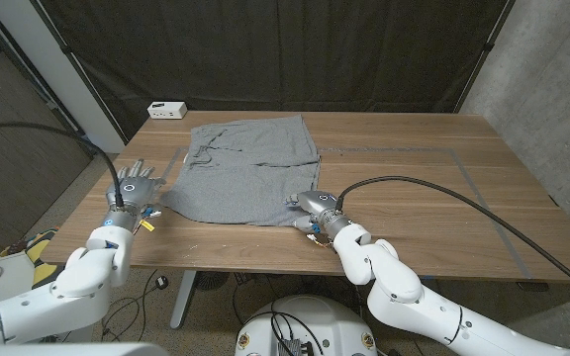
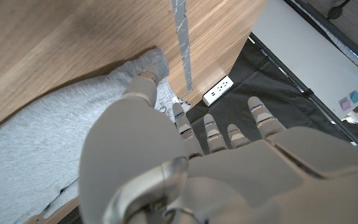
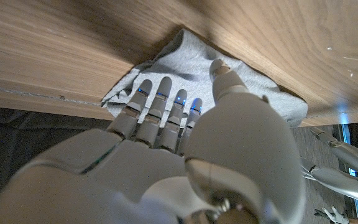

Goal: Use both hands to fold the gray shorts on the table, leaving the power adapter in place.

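Observation:
The gray shorts [image 1: 248, 170] lie spread out on the wooden table [image 1: 414, 188], waistband toward the left side. A white power adapter [image 1: 167, 110] sits at the far left corner, apart from the cloth. My left hand [image 1: 133, 189] is just left of the shorts' near left corner, fingers spread and holding nothing. In the left wrist view its thumb [image 2: 143, 87] reaches toward the shorts [image 2: 42, 146], with the adapter [image 2: 219, 91] beyond. My right hand [image 1: 314, 206] is at the near right corner. Its fingers [image 3: 160, 99] stretch to the edge of the shorts [image 3: 191, 50] and the thumb lies over the cloth.
Grey tape lines [image 1: 463, 168] mark a rectangle on the tabletop, one strip [image 2: 182, 43] running past the shorts. A black cable [image 1: 443, 193] arcs over the table's right side to my right arm. A dark curtain [image 1: 265, 49] hangs behind the table.

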